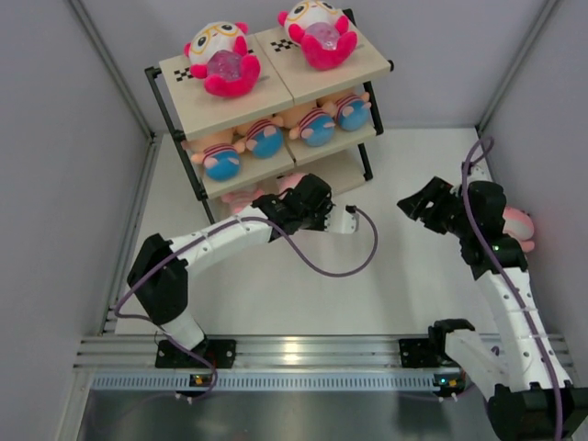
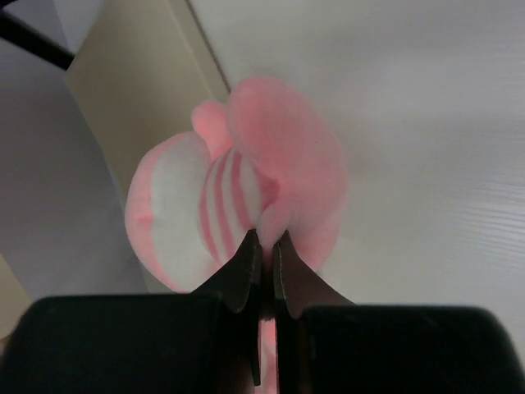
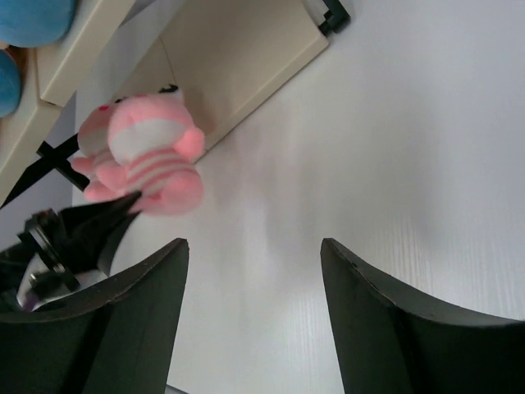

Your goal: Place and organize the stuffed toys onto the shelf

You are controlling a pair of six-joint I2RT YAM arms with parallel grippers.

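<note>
The shelf point(image 1: 276, 83) stands at the back left of the white surface point(image 1: 367, 276). Two hot-pink toys point(image 1: 220, 60) with yellow glasses sit side by side on its top board, faces up. On the middle board, four striped toys point(image 1: 266, 138) with blue bottoms lie in a row.

The left end effector point(image 1: 303, 193) is low down at the front of the bottom board. Its fingers point(image 2: 246, 271) are pinched tight on a pale pink toy point(image 2: 246, 189) with pink and white stripes. The toy's long way runs straight out from the fingers, and its far end points at the beige bottom board.

From above, the arm hides most of this toy, and only bits of pale pink show under the middle board. The left wrist view shows the pinch from very near. The right wrist view shows the whole toy from the side, just in front of the board's edge, with the black fingers at its low end. I cannot tell if it touches the board.

The right end effector point(image 1: 418, 200) hangs over the bare surface, well apart from the shelf. Its two fingers are wide apart with nothing between them.

Farther right, one more pink toy point(image 1: 520, 225) lies by the wall, partly behind the right arm. Only the view from above shows it.
</note>
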